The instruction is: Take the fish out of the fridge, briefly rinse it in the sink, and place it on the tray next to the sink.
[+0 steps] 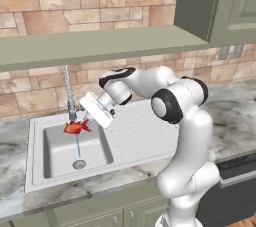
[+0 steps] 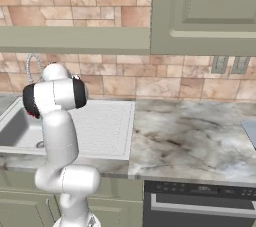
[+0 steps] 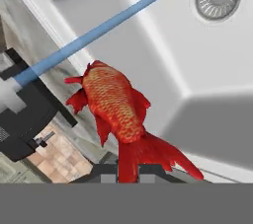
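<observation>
I have the small red-orange scaly fish [image 3: 116, 107] pinched by its tail between my gripper [image 3: 129, 171] tips, its body stretching straight out ahead of the hand over the deep basin of the light grey-white sink [image 1: 37, 171]. A thin blue water stream [image 3: 108, 23] runs just past its head. I judge it light, rigid-looking but wet — likely slippery. The tail is a thin hold; nearer the body would be surer.

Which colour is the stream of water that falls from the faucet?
Blue: the water stream shows best in the hand view, beside the fish.
</observation>
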Robot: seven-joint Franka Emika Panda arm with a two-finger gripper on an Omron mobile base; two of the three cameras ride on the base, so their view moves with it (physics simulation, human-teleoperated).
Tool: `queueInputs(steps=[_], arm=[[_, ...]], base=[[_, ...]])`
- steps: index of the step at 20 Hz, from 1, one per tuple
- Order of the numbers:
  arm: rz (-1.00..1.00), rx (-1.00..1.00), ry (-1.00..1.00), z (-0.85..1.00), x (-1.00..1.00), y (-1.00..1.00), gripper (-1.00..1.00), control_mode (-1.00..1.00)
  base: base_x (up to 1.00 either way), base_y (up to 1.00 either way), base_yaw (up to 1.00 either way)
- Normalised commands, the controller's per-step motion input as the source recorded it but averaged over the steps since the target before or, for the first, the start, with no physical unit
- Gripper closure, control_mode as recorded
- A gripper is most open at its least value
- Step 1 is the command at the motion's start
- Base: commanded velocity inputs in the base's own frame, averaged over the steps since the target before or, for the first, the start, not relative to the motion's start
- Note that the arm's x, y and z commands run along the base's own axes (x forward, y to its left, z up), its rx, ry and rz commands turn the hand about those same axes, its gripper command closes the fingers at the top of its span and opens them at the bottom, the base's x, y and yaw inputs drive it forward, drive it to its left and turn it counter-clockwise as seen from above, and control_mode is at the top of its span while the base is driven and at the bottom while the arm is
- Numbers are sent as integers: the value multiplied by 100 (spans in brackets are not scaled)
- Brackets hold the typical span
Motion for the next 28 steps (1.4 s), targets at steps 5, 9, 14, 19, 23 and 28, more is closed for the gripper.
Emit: queueInputs(steps=[5,9,14,19,23,28], arm=[[0,20,-1,38,-100,-2,100,-100],[-7,10,-28,90,-100,-13,100,-100],[-12,-18,-35,100,-98,0,100,-100],[-1,-57,-36,93,-100,0,100,-100],[0,-60,-31,90,-100,-4,100,-100],[-6,-51,-29,100,-100,-30,100,-100]], base=[[0,0,0],[0,0,0],[0,0,0],[0,0,0],[0,0,0],[0,0,0]])
